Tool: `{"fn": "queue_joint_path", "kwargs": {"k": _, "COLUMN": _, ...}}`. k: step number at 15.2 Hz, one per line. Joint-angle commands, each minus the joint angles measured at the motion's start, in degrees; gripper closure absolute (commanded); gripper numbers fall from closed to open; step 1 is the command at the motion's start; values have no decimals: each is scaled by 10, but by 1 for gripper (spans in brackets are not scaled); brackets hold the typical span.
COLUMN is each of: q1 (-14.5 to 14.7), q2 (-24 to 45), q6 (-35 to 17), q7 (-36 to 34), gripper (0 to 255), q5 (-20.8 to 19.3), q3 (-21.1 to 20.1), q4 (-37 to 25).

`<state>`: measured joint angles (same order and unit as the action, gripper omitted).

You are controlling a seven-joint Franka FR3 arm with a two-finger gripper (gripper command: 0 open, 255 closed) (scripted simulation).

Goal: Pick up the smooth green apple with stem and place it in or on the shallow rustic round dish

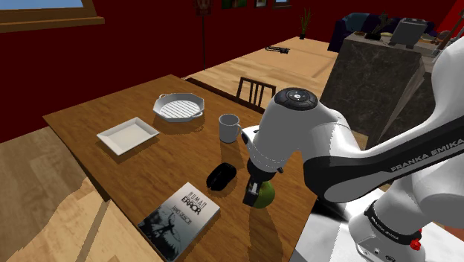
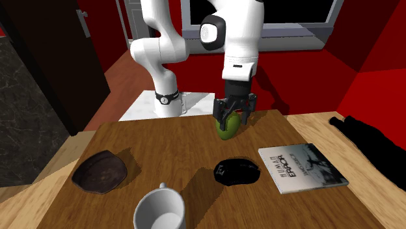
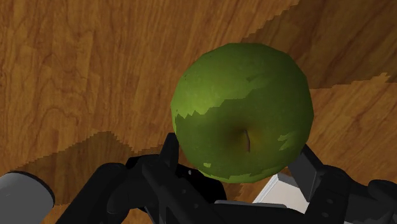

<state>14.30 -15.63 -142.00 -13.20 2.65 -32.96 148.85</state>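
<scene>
Hand (image 2: 231, 117) points straight down near the stand-side edge of the wooden surface (image 2: 162, 146), and I see its two black fingers (image 3: 162, 162) pinching the green apple (image 3: 242, 121) from either side, stem hollow facing the wrist camera. I cannot tell whether the apple touches the wood. The dark brown round dish (image 2: 99, 172) lies well apart, toward the second exterior view's left.

Glossy white robot arm of rounded tubular links (image 1: 297, 141), dark grey bands at the joints. Round dark cap (image 1: 295, 97) with tiny pale marks on one housing. White "FRANKA EMIKA" lettering (image 1: 421, 159) along a dark band. Small red ring (image 1: 413, 242) low on the base section. Grey inset panel (image 2: 209, 32) on the wrist housing. All-black two-finger gripper (image 2: 231, 120).
</scene>
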Motion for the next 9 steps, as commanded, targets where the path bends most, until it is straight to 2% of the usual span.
{"fn": "queue_joint_path", "kwargs": {"k": 1, "q1": 0, "q2": 0, "q6": 0, "q7": 0, "gripper": 255, "q5": 0, "q3": 0, "q4": 1}}
{"fn": "queue_joint_path", "kwargs": {"k": 9, "q1": 2, "q2": -6, "q6": 9, "q7": 4, "gripper": 255, "q5": 4, "q3": 3, "q4": -3}}
